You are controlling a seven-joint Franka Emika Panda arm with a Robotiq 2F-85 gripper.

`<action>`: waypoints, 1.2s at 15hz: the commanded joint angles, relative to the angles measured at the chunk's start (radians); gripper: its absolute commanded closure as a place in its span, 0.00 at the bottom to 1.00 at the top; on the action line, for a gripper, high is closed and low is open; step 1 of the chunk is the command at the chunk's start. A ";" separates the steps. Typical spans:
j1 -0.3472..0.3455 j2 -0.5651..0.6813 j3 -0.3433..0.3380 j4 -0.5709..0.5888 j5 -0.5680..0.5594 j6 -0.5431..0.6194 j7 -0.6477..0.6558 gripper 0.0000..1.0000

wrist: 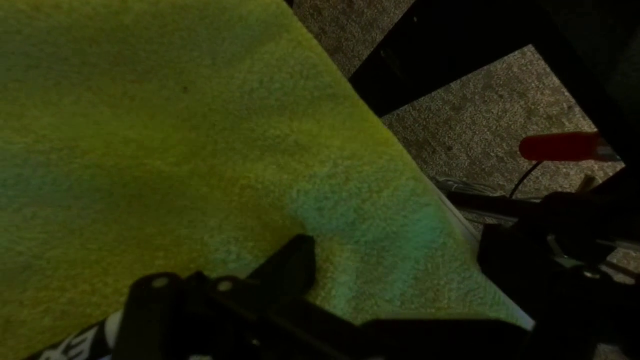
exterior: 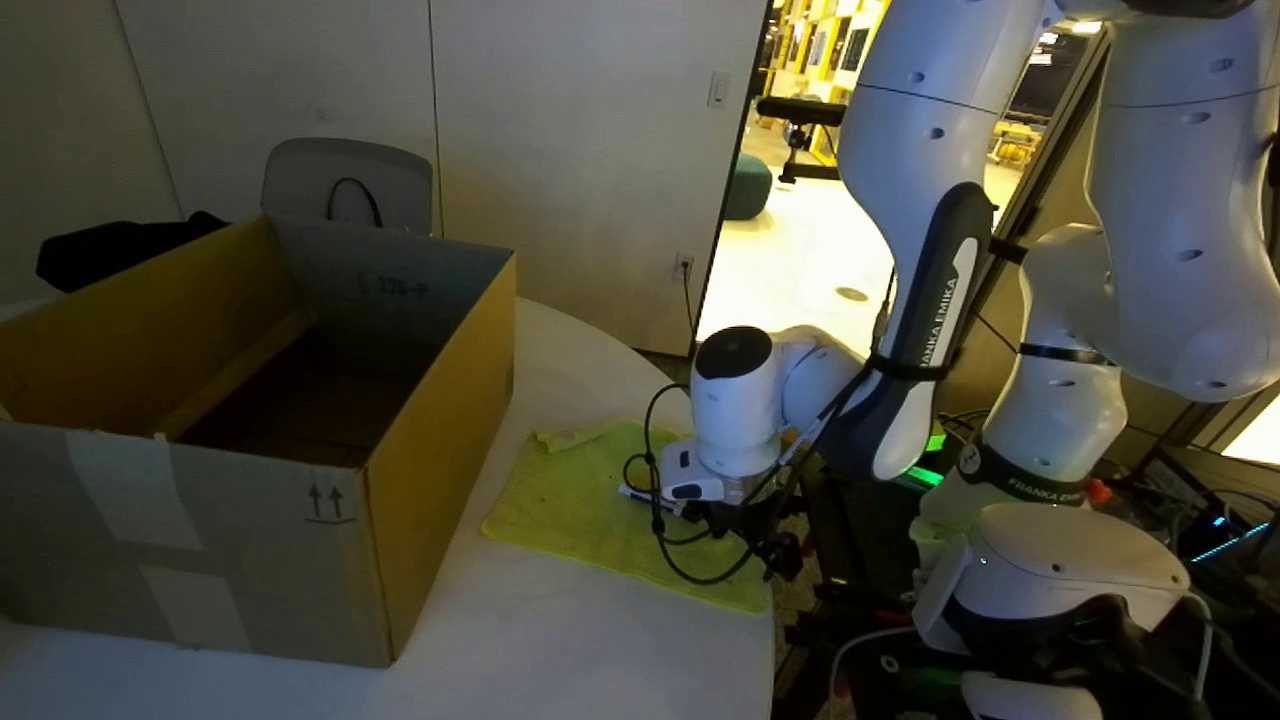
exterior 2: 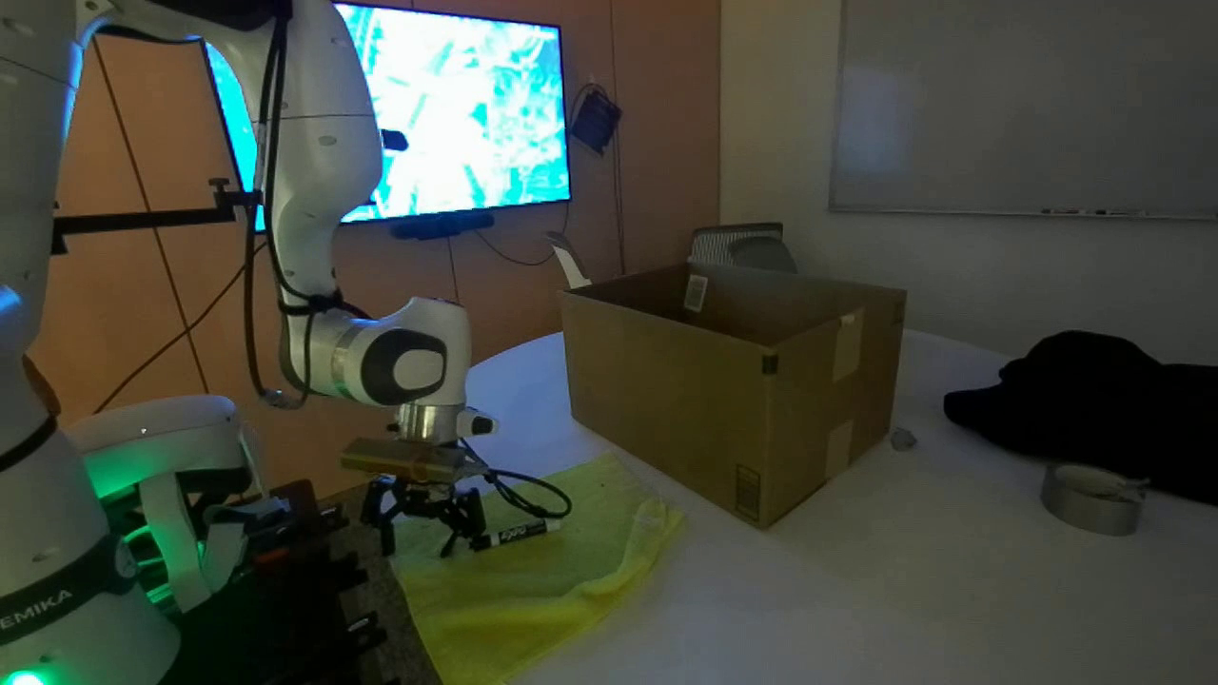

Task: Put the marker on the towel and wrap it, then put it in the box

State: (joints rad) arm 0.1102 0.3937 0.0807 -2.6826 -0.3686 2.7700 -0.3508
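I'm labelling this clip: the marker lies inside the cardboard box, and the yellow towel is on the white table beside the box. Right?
Not quite: the marker lies on the yellow towel, not inside the cardboard box, as both exterior views show. The rest stands.

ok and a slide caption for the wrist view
Open gripper at the edge of the yellow towel, a marker partly in view at lower left.

Office meeting room. In an exterior view, from centre: wall screen, eleven o'clock; whiteboard, two o'clock; table, five o'clock.
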 commanded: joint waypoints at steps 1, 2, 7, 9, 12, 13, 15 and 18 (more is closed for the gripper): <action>0.028 0.033 -0.035 0.011 -0.030 0.038 0.062 0.40; 0.039 0.022 -0.034 -0.007 -0.027 0.042 0.081 0.47; 0.037 -0.018 -0.030 -0.021 -0.018 0.036 0.104 0.85; 0.036 -0.070 -0.035 -0.039 -0.019 0.040 0.121 0.94; 0.029 -0.148 -0.044 -0.066 -0.021 0.056 0.135 0.93; 0.023 -0.173 -0.046 -0.074 -0.019 0.065 0.133 0.92; 0.022 -0.218 -0.064 -0.084 -0.029 0.071 0.145 0.90; 0.006 -0.271 -0.084 -0.090 -0.026 0.064 0.166 0.91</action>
State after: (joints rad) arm 0.1305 0.2088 0.0156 -2.7297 -0.3727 2.8164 -0.2226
